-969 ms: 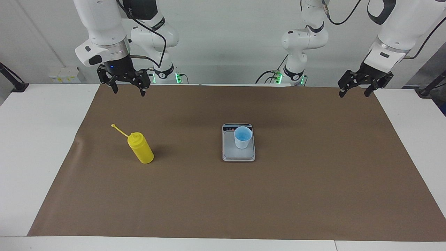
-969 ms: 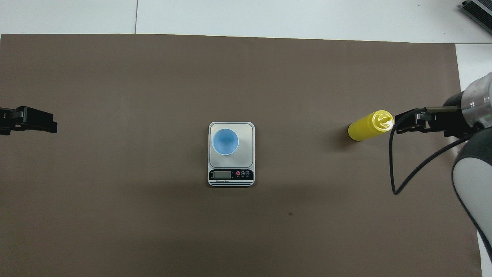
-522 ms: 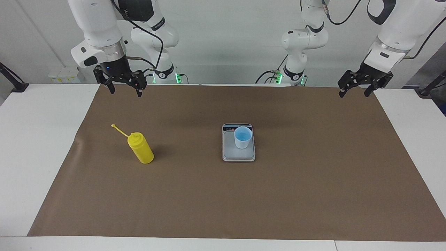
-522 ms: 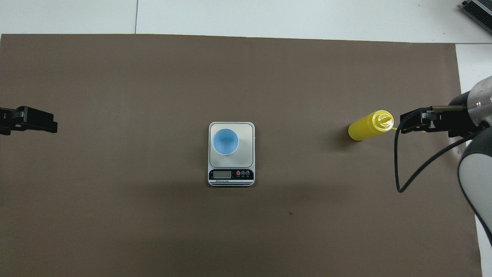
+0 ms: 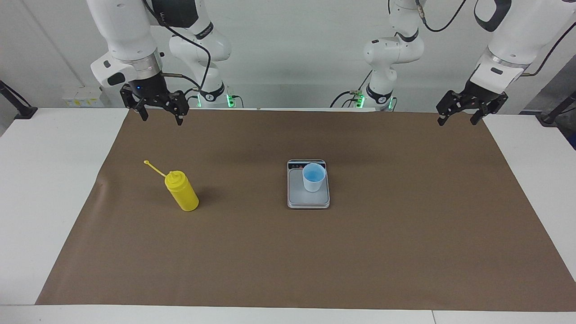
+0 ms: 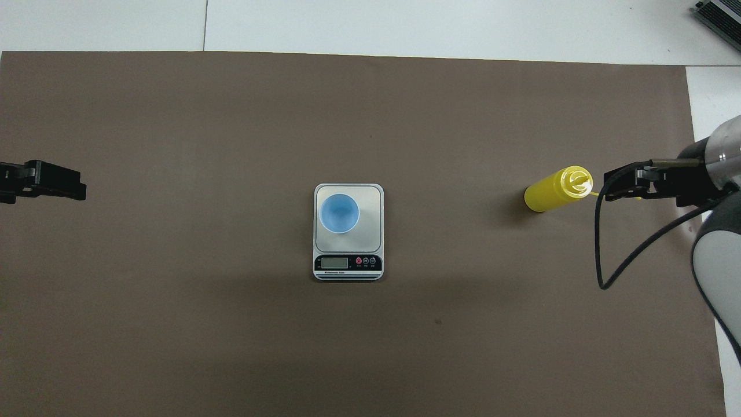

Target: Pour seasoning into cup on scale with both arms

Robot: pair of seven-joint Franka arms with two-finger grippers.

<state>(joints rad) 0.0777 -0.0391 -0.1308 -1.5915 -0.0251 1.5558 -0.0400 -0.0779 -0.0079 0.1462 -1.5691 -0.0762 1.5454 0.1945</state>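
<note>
The yellow seasoning bottle (image 5: 182, 193) (image 6: 553, 190) stands upright on the brown mat toward the right arm's end, its cap strap (image 5: 153, 167) sticking out sideways. A light-blue cup (image 5: 313, 177) (image 6: 339, 212) sits on the silver scale (image 5: 297, 194) (image 6: 370, 202) at the table's middle, away from the display end. My right gripper (image 5: 162, 119) (image 6: 615, 189) hangs open and empty over the mat's edge by the robots, well apart from the bottle. My left gripper (image 5: 456, 122) (image 6: 63, 185) waits open and empty over the mat's edge at its own end.
The brown mat (image 5: 315, 261) covers most of the white table (image 5: 40, 189). A black cable (image 6: 599, 243) loops down from the right arm's wrist. A dark device (image 6: 721, 14) lies at the table's corner farthest from the robots.
The right gripper has drawn back a little toward its own end of the table, away from the bottle. The left arm, bottle, cup and scale have not moved.
</note>
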